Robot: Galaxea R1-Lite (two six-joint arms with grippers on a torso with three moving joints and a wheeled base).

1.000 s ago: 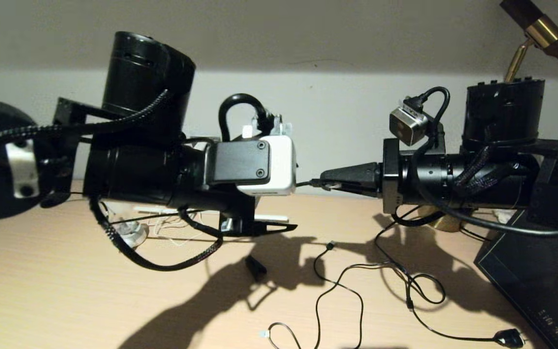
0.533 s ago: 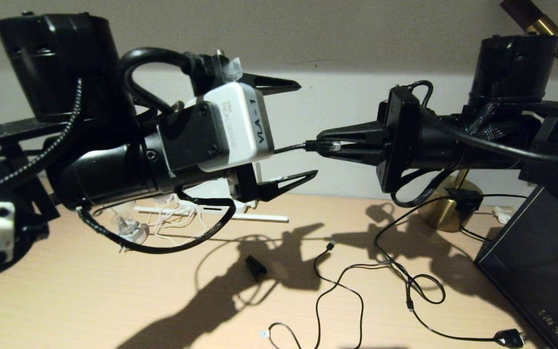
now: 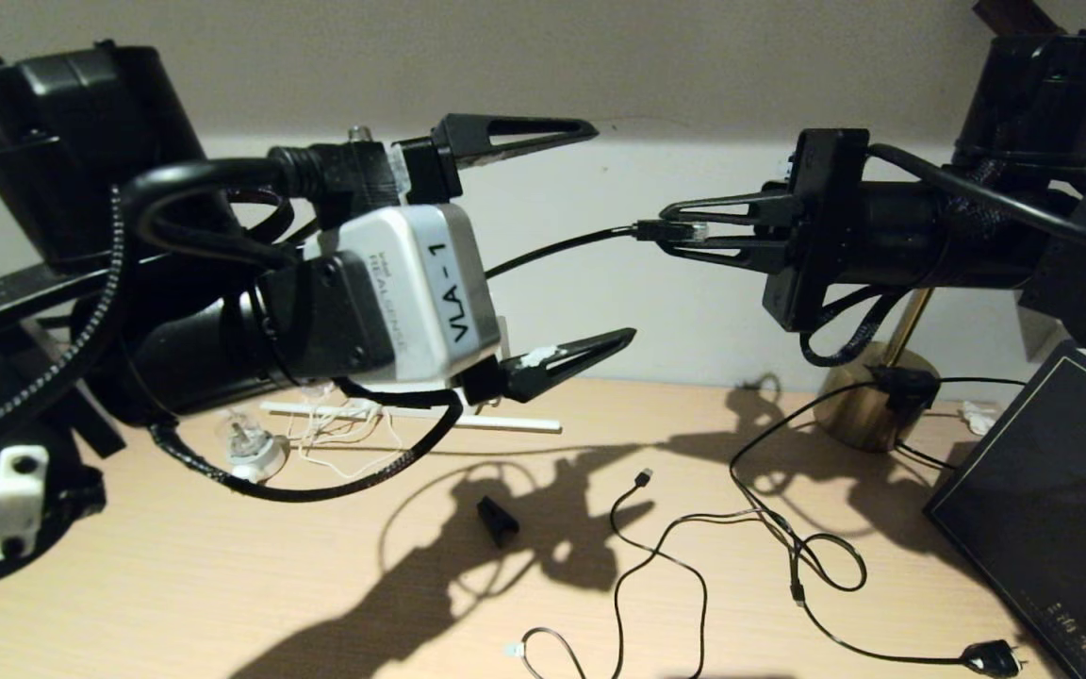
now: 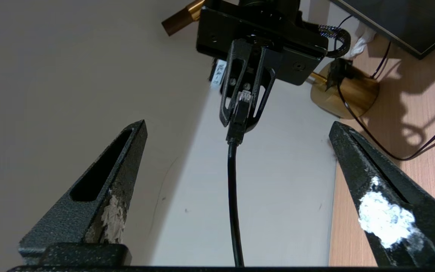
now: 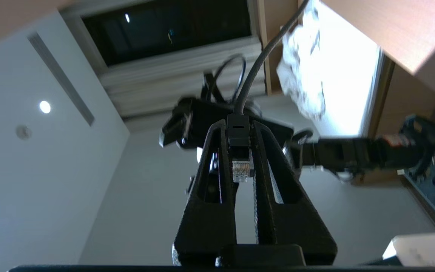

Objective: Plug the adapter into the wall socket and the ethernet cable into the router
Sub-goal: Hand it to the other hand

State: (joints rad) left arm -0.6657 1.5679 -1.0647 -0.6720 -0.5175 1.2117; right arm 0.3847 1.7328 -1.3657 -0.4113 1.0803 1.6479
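Note:
My right gripper is shut on the ethernet cable, high above the desk. Its clear clip connector sits between the fingers and points back towards the wrist, so the right gripper pinches the black boot. The black cable runs between the spread fingers of my open left gripper, touching neither. A thin white stick below the left arm looks like a router antenna. The router's box is mostly hidden behind the left arm, the adapter lies on the desk at left, and the wall socket is out of view.
On the desk lie the round adapter with a clear dome, tangled white cord, a small black clip, a thin black USB cable and a black mains plug. A brass lamp base and dark box stand at right.
Both arms have risen. The left wrist has rolled and its fingers now stand wide apart, one above and one below the cable. The right gripper has carried the connector up and to the right.

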